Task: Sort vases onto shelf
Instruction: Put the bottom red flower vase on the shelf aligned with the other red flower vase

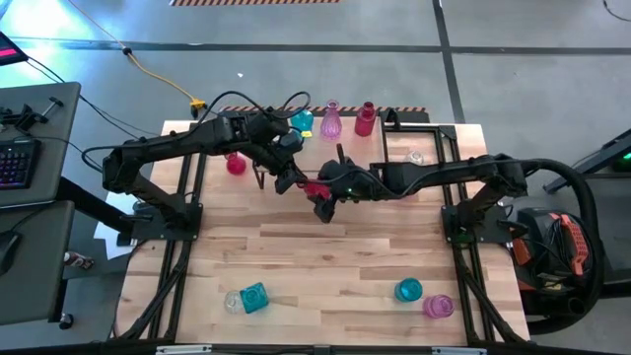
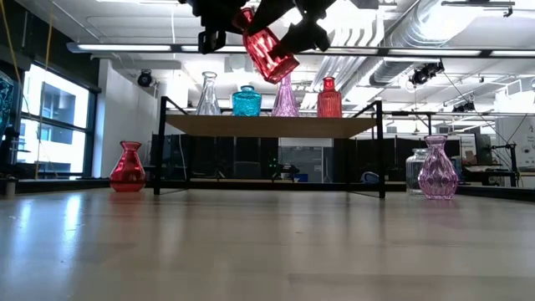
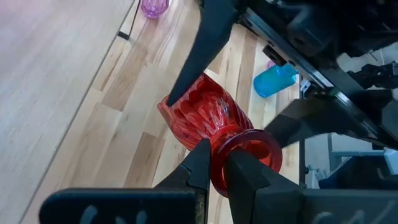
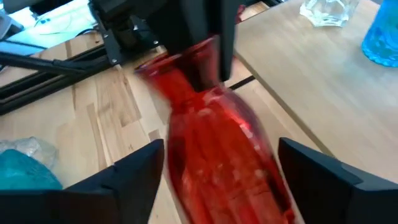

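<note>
we begin with what sits closest to the lens: the red vase (image 3: pixel 214 121) fills both wrist views, held in mid-air above the middle of the worktop (image 1: pixel 325 266), tilted, with its long axis slanting between the two arms.

going from largest down: the worktop carries the shelf (image 2: pixel 269 125) at its far edge, where a clear, a teal, a pink and a red vase already stand in a row. the left arm reaches in from the left, the right arm from the right, and they meet just in front of the shelf. loose vases remain on the worktop: a teal one (image 1: pixel 253 297) and a teal-and-pink pair (image 1: pixel 422 298) at the near edge, and a red one (image 2: pixel 128 166) at the far left beside the shelf.

the left fingers (image 3: pixel 214 165) are closed on the rim of the red vase's neck, pinching its wall. the right fingers (image 4: pixel 217 168) stand spread on either side of the vase's broad body, one each side, not pressing it as far as we can tell.

the relation that matters: the body lies squarely between the right fingers, its neck end pointing away toward the left arm. we judge a handover is in progress, and the right arm needs only to close across the body.
</note>
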Motion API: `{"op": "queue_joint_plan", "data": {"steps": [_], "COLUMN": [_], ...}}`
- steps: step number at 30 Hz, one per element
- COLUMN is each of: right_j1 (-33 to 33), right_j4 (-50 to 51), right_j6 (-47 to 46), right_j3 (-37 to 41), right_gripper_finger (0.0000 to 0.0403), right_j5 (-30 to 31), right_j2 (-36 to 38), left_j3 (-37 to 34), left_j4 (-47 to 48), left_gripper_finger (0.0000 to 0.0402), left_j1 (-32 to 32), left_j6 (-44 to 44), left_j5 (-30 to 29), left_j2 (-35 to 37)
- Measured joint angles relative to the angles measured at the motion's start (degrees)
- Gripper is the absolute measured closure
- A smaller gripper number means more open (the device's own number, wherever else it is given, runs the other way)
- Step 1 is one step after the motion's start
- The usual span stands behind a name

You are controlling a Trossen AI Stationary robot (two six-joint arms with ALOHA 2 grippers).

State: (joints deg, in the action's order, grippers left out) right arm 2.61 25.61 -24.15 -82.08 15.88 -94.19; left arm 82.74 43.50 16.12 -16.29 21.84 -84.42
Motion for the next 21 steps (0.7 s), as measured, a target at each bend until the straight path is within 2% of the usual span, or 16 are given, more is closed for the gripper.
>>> {"op": "queue_joint_plan", "data": {"steps": [7, 21], "right_j1": [0.1, 0.09], "right_j4": [-0.28, -0.07], "right_j6": [0.61, -1.38], "right_j3": [0.0, 0.0], "right_gripper_finger": [0.0206, 0.0207], "right_j5": [-0.05, 0.0], "right_j2": [0.0, 0.0], "left_j3": [0.0, -0.07], "left_j4": [-0.35, -1.64], "left_gripper_finger": [0.0382, 0.0377], "left_j1": [0.0, 0.0], "left_j6": [-0.17, 0.08], "left_j5": [0.3, -0.12], "left_j2": [-0.17, -0.17]}}
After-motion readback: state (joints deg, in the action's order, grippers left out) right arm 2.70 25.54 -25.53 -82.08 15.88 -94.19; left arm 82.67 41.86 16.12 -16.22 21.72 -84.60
